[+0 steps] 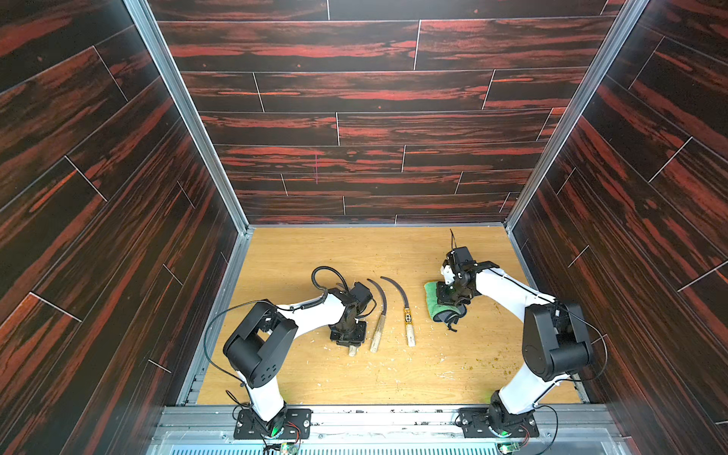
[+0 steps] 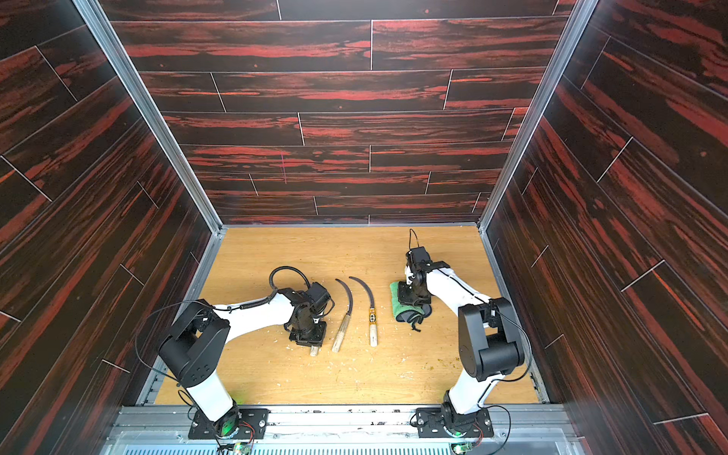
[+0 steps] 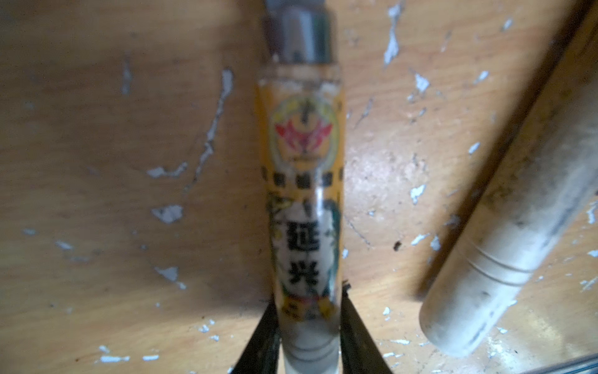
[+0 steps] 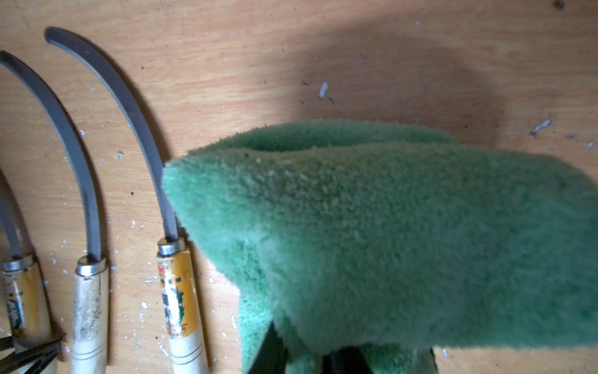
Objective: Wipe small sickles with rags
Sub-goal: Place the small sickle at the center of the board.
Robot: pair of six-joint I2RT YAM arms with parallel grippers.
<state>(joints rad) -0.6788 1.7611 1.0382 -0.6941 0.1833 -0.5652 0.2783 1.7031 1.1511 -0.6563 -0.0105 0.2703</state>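
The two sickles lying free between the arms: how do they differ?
The bare-handled sickle has a plain, grimy wooden handle; the labelled sickle wears a yellow-black band beside its ferrule. The labelled sickle lies nearer the green cloth; the bare-handled one sits on its far side, handle slanted more. Both lie flat on the table, dark blades curving the same way.

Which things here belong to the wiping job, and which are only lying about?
For the job: plain sickle, labelled sickle, third sickle, rag.
Lying about: white flakes, green crumb.
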